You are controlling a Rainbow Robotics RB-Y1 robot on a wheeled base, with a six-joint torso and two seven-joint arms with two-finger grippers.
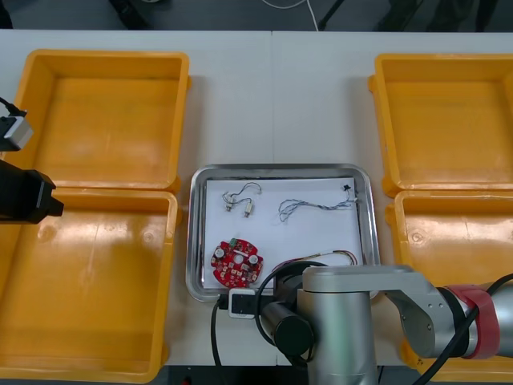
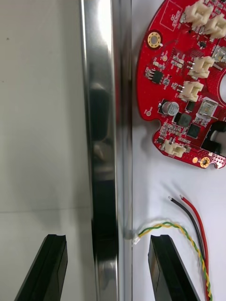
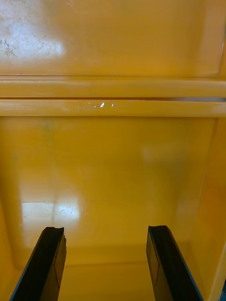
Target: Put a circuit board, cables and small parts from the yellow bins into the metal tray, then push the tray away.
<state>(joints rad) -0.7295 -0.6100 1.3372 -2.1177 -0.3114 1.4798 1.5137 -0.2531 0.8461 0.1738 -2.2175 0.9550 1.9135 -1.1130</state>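
Loading looks done: circuit board [image 1: 236,263] and cables [image 1: 317,207] lie in metal tray [image 1: 193,241], yellow bins [image 1: 96,305] look bare. I see right gripper [image 2: 107,240] astride tray's near rim, fingers wide; left gripper [image 3: 106,233], fingers wide, hangs over left near bin. Push not yet done, I reckon.
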